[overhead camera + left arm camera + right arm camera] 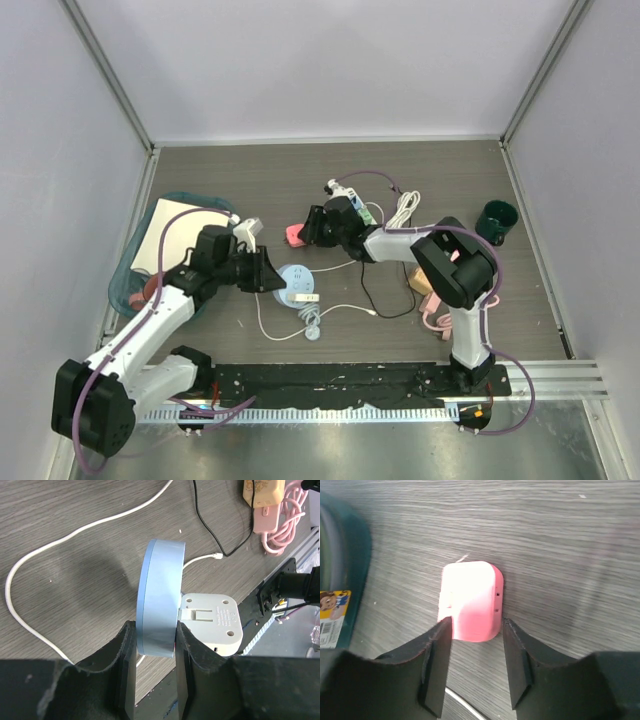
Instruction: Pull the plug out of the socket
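Observation:
A round light-blue socket [292,280] is held up above the table with a white plug [306,297] seated in its face. My left gripper [268,272] is shut on the socket. In the left wrist view the socket [161,597] stands on edge between my fingers [126,650], and the white plug [210,622] sticks out to its right. A pink plug [294,236] lies loose on the table, apart from the socket. My right gripper [312,228] is open just beside it. In the right wrist view the pink plug [471,601] lies flat, its near end just between my fingertips [441,645].
A teal tray [128,275] holding a white sheet sits at the left. A dark green cup [496,220] stands at the right. A coiled white cable [403,208], a black cable [385,305], and a pink cable with chargers [432,300] lie near the right arm.

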Available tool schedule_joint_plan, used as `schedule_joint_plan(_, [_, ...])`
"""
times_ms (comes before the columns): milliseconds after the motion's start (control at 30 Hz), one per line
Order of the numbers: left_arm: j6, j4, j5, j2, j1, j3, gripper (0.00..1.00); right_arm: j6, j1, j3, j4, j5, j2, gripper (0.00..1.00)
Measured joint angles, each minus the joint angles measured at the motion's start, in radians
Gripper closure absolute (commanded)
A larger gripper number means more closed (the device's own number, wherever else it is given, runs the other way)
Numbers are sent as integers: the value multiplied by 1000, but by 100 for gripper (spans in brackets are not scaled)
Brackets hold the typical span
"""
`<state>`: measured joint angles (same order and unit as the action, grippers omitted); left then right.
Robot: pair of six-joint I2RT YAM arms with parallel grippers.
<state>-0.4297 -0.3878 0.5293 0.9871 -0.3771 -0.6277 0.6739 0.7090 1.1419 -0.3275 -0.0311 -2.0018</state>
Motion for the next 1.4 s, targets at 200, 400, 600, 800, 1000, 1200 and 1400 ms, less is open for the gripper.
schedule_joint_plan(200, [-12, 6, -14, 28, 0, -2, 100, -66, -21, -15, 98, 66, 71, 34])
schedule_joint_plan(400, [-16, 11, -21, 45, 0, -5, 100, -213, -24, -100, 119, 42, 293, 34])
schedule_joint_plan(600, [-15, 13, -22, 47, 0, -5, 100, -435, -18, -323, -13, -137, 578, 33])
schedule_joint_plan(800, [-15, 13, -22, 47, 0, -5, 100, -630, 71, -587, -122, -192, 755, 32])
schedule_joint_plan(1000, [-13, 13, -21, 47, 0, -5, 100, -727, 165, -695, -167, -225, 855, 29])
schedule_joint_plan(1200, [-13, 13, -21, 47, 0, -5, 100, -801, 272, -695, -177, -232, 860, 28])
schedule_joint_plan(1400, [-13, 13, -21, 47, 0, -5, 100, -871, 333, -647, -156, -181, 772, 28])
